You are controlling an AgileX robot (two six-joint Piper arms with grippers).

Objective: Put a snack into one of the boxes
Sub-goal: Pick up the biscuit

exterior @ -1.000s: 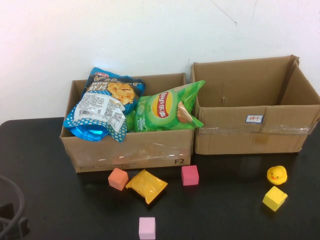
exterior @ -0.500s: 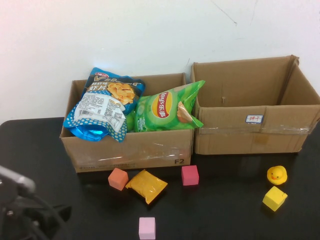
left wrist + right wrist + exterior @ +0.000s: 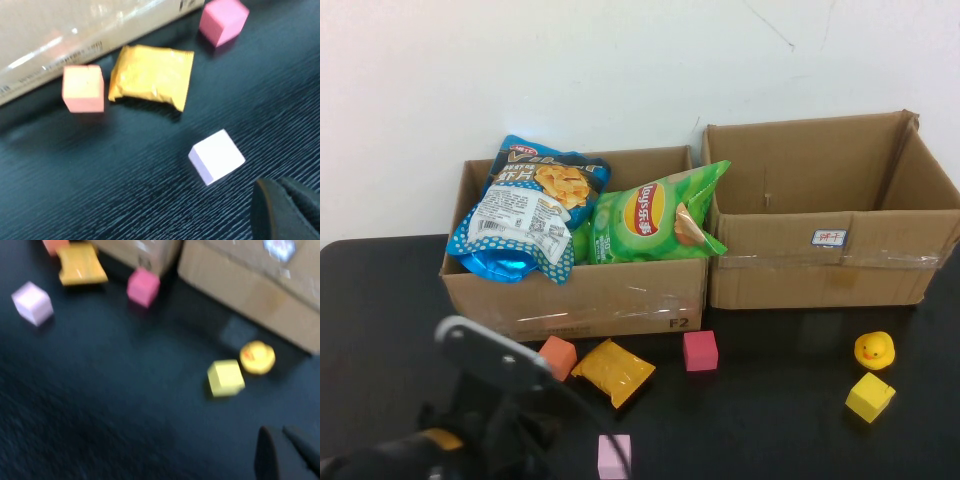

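Observation:
A yellow-orange snack packet [image 3: 612, 371] [image 3: 151, 76] [image 3: 81, 264] lies flat on the black table in front of the left cardboard box [image 3: 580, 300]. That box holds a blue chip bag [image 3: 528, 208] and a green chip bag [image 3: 650, 215]. The right cardboard box [image 3: 830, 262] shows nothing inside. My left arm [image 3: 485, 400] reaches in from the near left. Its left gripper [image 3: 274, 181] is shut and empty, above the table, nearer me than the packet and close to a pale pink cube. The right gripper [image 3: 275, 428] is shut and empty, over bare table near the yellow cube.
Loose toys sit on the table: an orange cube [image 3: 556, 357], a magenta cube [image 3: 700, 350], a pale pink cube [image 3: 614, 455] [image 3: 216, 156], a yellow cube [image 3: 869, 396] [image 3: 226, 377] and a rubber duck [image 3: 873, 350] [image 3: 257, 357]. A white wall stands behind the boxes.
My left arm has come up into the high view from the bottom left corner and moved forward and right, toward the packet. Nothing on the table has moved.

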